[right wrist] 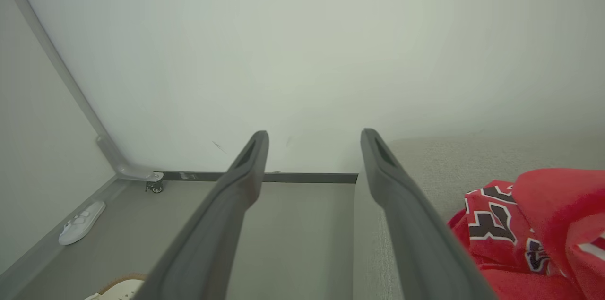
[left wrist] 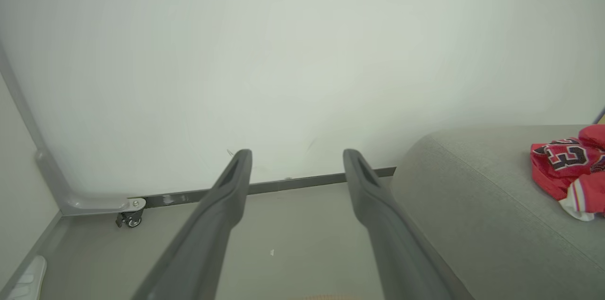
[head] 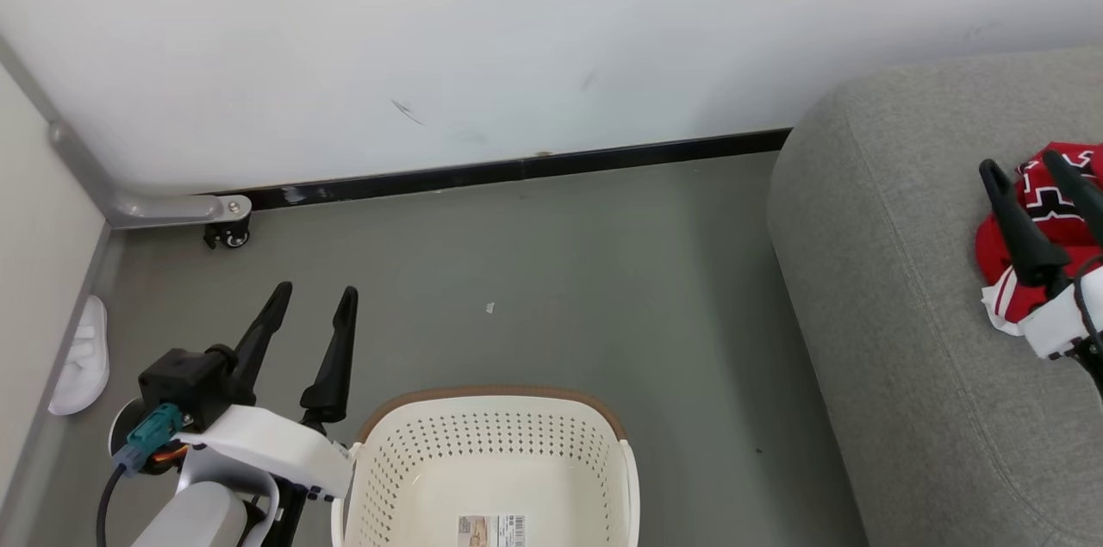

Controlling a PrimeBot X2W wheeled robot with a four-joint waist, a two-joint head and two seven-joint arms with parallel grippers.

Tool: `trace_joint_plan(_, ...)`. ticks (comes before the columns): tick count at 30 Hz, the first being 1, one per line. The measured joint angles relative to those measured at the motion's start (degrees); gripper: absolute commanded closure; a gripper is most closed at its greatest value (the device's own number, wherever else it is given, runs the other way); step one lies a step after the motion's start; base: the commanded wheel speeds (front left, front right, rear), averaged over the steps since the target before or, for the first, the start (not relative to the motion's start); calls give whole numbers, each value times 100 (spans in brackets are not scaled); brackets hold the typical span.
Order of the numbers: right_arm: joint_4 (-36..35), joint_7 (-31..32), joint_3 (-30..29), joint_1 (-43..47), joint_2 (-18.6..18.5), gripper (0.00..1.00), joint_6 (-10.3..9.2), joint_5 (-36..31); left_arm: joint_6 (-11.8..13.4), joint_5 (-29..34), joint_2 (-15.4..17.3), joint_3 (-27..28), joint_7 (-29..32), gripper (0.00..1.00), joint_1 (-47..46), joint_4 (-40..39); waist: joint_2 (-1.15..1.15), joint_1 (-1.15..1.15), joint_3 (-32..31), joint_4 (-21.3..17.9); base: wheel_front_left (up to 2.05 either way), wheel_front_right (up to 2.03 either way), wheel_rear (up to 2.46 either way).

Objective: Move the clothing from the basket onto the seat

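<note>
Cream perforated basket [head: 491,394] looks empty; red-and-white fabric clothing [head: 1047,202] on grey woven seat [head: 905,314]!
Jaws wide, empty, left gripper [head: 315,290] and right gripper [head: 1021,161]: lift right clear without snagging.

The clothing [head: 1050,215] lies on the seat [head: 905,314], right of the basket [head: 491,435].

Red clothing [head: 1044,207] with white trim and black-and-white lettering lies crumpled in a heap on the seat [head: 896,289] top, well in from its rounded corner. Seat is grey woven fabric. Cream perforated basket [head: 493,393], brown rim, upright on floor left of seat, apart; label on bare bottom.
</note>
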Motion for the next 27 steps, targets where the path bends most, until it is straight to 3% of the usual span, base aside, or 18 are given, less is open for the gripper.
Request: trace_joint_plan(27,-1204,0,-1257,1816,1274,0,-1,-1201,107,218,-494,990,-4,0,906,-107,0,0,-217,464,0,0,0)
